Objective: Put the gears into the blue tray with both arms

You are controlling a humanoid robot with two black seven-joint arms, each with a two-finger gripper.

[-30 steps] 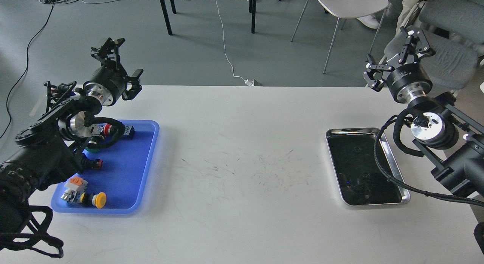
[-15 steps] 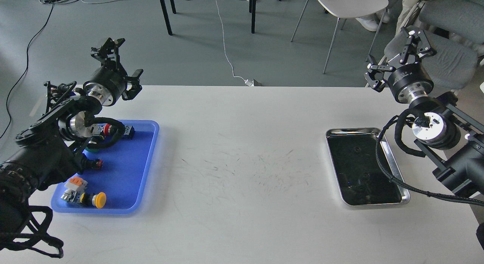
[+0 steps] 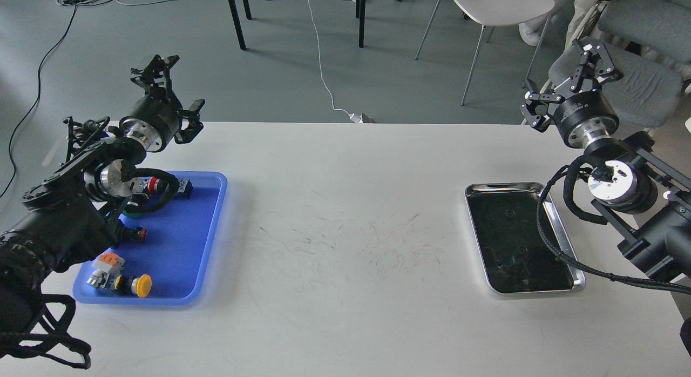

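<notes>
My right gripper (image 3: 569, 74) is raised beyond the far edge of the desk (image 3: 345, 215), fingers spread and holding nothing. The steel tray (image 3: 578, 282), below and nearer to me than those fingers, is empty. My left gripper (image 3: 173, 82) is likewise parted and empty, raised past the far end of the blue tray (image 3: 183, 242), which holds the gears; how many, I cannot tell. The left arm is clearly nearer the gears; the steel tray lies well apart across the desk.
</notes>
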